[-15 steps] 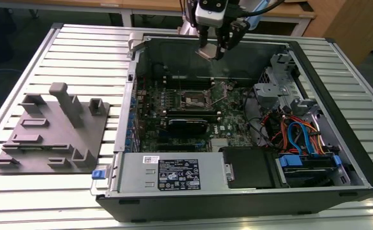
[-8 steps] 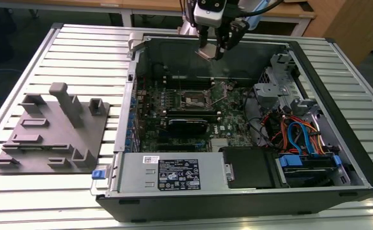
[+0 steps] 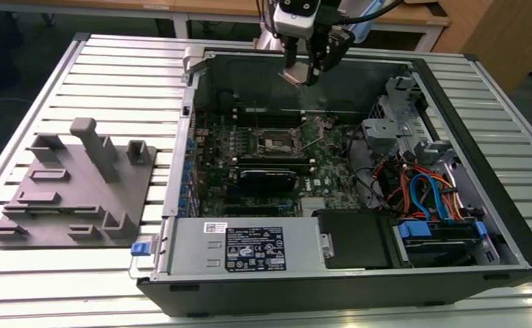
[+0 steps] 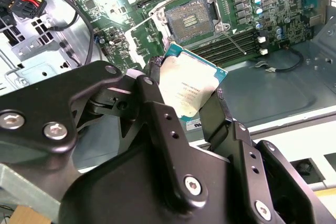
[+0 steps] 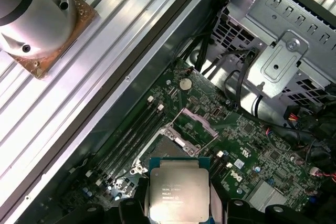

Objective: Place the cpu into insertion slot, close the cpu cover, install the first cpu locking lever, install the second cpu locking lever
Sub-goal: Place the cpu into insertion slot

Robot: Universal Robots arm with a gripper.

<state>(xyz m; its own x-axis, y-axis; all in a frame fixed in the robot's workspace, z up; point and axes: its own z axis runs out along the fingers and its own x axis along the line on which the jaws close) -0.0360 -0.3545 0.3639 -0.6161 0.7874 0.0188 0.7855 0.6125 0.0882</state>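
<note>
My gripper [image 3: 301, 72] hangs above the back of the open computer case, shut on the cpu [image 3: 293, 74]. In both wrist views the cpu [image 4: 191, 87] [image 5: 177, 190] is a silver-faced square chip clamped by its edges between the black fingers [image 4: 149, 95]. It sits well above the motherboard. The insertion slot [image 3: 282, 141] [image 4: 191, 19] [image 5: 169, 148] lies bare below, a dark square with a silvery rim. The cpu cover [image 5: 198, 120] stands tilted open at the socket's right side. A thin metal locking lever [image 4: 232, 40] sticks out beside the socket.
The case holds a power supply box [image 3: 247, 249] at the front, and a drive cage [image 3: 401, 130] and coloured cables [image 3: 426, 195] on the exterior view's right. A black block [image 3: 266, 179] sits just in front of the socket. A grey fixture plate [image 3: 74, 184] lies on the slatted table [image 3: 29, 273].
</note>
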